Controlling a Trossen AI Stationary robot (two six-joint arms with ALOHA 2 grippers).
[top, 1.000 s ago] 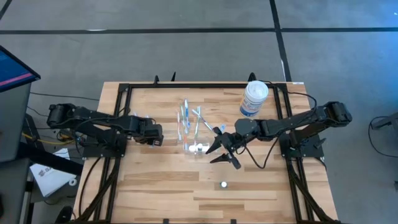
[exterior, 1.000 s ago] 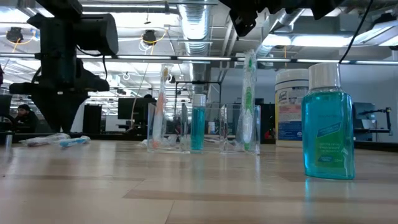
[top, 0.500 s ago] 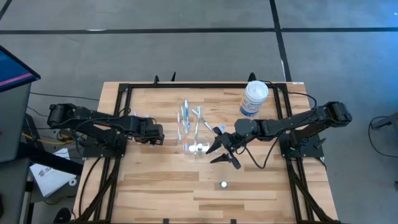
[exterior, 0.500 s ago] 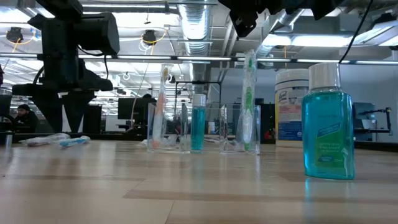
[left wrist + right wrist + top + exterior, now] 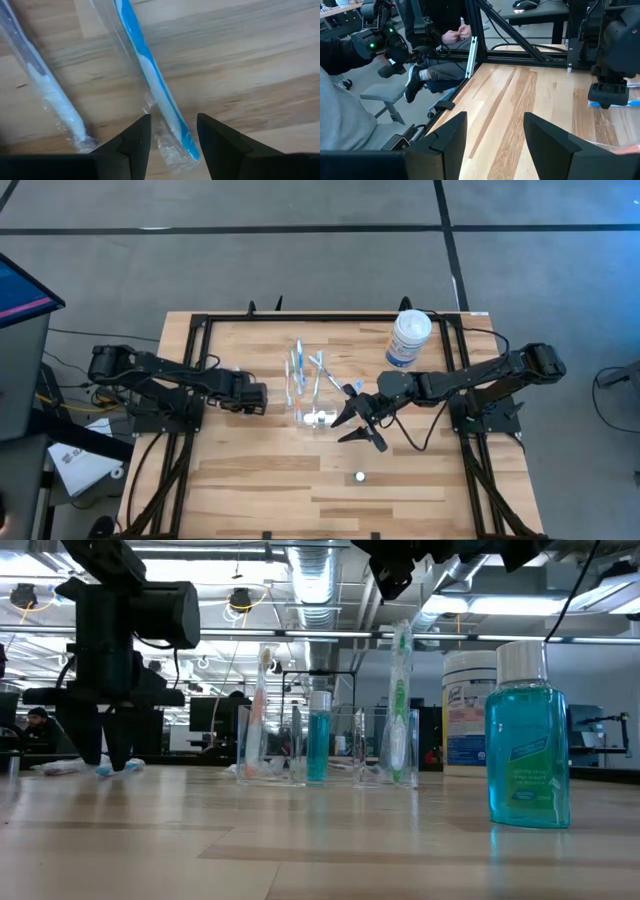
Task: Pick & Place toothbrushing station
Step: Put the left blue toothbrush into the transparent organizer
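Note:
Two wrapped toothbrushes lie flat on the table under my left gripper: a blue-and-white one (image 5: 152, 85) and a white one (image 5: 47, 87). My left gripper (image 5: 172, 135) is open, low over the table at the left (image 5: 256, 398), with one finger on either side of the blue-and-white brush's end. Clear cups (image 5: 270, 745) hold upright toothbrushes (image 5: 300, 375), and a small bottle with blue inside (image 5: 319, 735) stands between the cups at the table's middle. My right gripper (image 5: 360, 428) is open and empty in the air beside them.
A large white tub (image 5: 410, 335) stands at the far right. A blue mouthwash bottle (image 5: 527, 735) stands toward the near edge (image 5: 360, 476). People sit beyond the table's left edge (image 5: 350, 60). Bare wood shows across the near half of the table.
My left gripper has gone down to the table over the wrapped toothbrushes and a little toward the table's right. The toothbrushes have stayed where they were.

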